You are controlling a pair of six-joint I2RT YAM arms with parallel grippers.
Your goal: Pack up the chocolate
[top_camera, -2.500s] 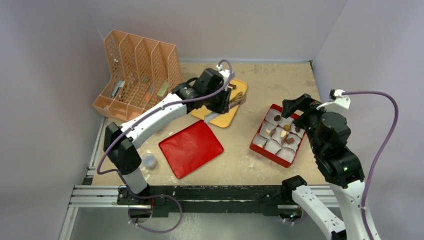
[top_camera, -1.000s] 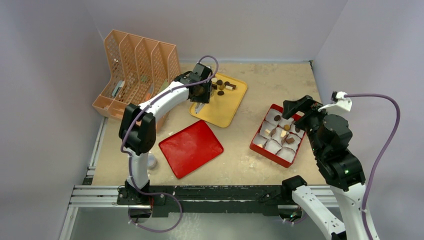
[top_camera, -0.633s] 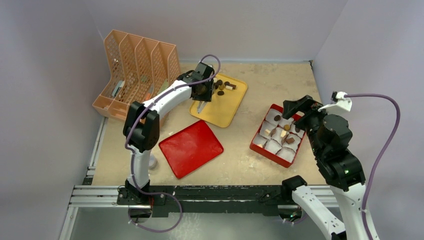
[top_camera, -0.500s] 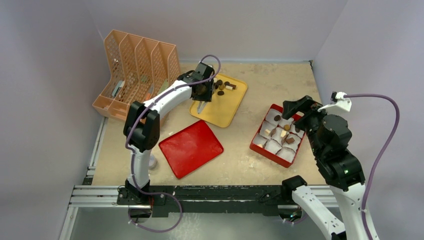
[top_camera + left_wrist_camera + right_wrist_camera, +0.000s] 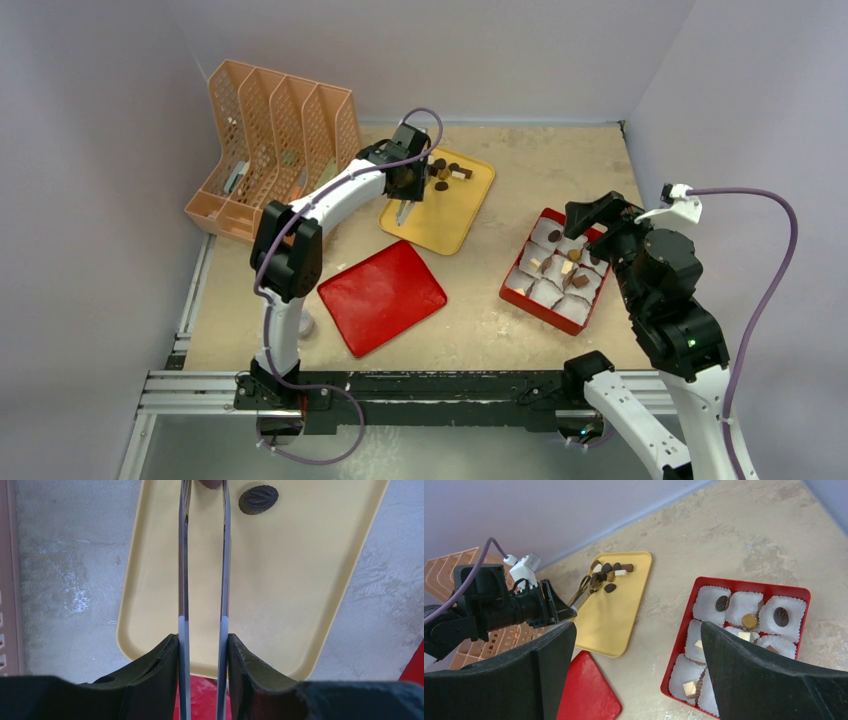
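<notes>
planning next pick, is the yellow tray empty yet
No, several chocolates lie at the far end of the tray.

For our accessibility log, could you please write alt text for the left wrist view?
The left gripper holds metal tongs that reach out over a yellow tray, with a brown chocolate between their tips at the picture's top edge. A dark oval chocolate lies on the tray just right of the tips; the tray rests on a beige table.
</notes>
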